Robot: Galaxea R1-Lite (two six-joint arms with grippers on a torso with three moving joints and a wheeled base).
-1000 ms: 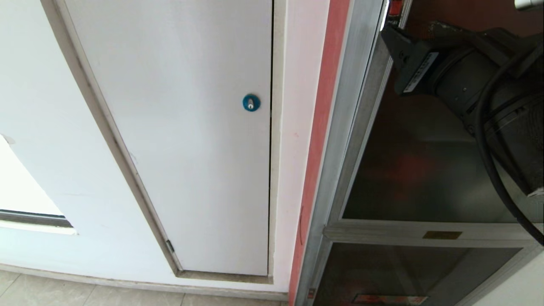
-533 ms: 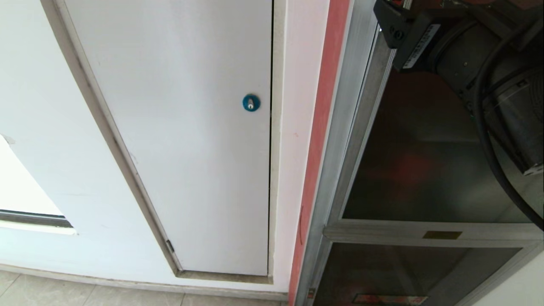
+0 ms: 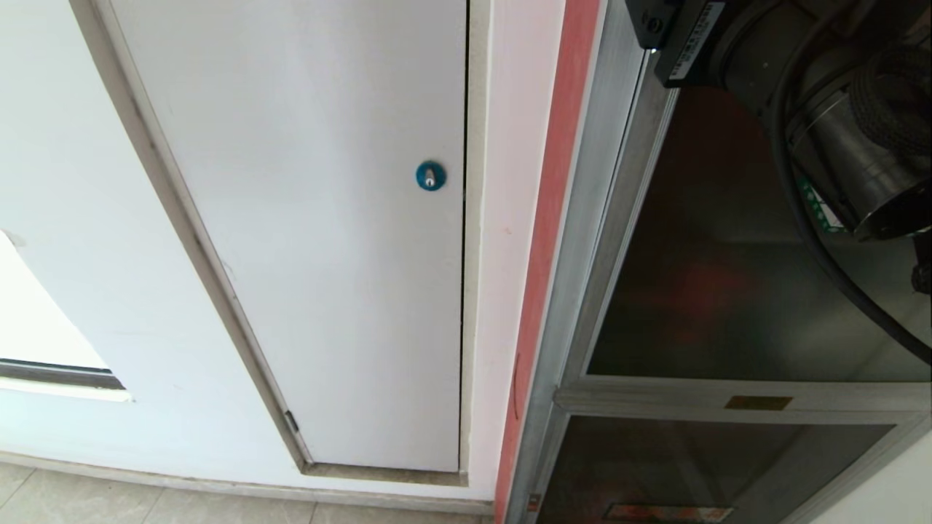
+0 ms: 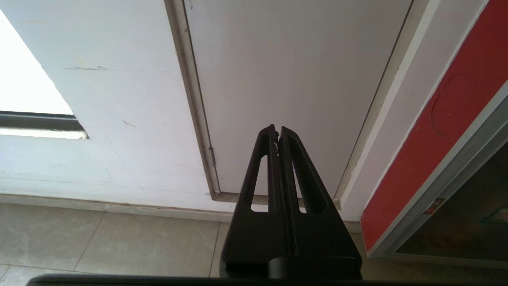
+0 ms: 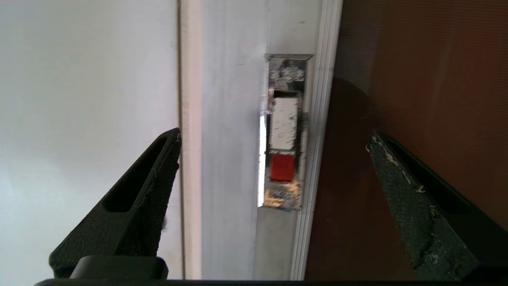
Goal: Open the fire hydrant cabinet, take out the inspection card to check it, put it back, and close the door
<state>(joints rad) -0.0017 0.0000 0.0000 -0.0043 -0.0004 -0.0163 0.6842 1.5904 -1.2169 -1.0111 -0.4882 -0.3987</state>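
At the door edge: right gripper (image 5: 274,139) faces the latch (image 5: 283,131), a worn metal plate with a white slider and red tab, set in the door (image 3: 728,291) frame's left stile.
Right gripper state: fingers spread wide, nothing between them; latch sits dead centre of the gap, apart from both pads.
Latch axis: long axis runs 12 to 6 o'clock along the stile, crosswise to the line between the fingers.
Door: dark glass pane, apparently shut; a bright slit shows beside the latch.
Cabinet (image 3: 728,397): silver frame at 3 o'clock in the head view, right arm at its 12 o'clock corner.
Card: partly in view, presumably inside.
Left gripper (image 4: 278,133): fingers pressed together, parked low, aimed at the white panel (image 3: 313,218); well apart from the cabinet.
Nearer arm: right.
Likely next: advance straight onto the latch, then pull the door open.
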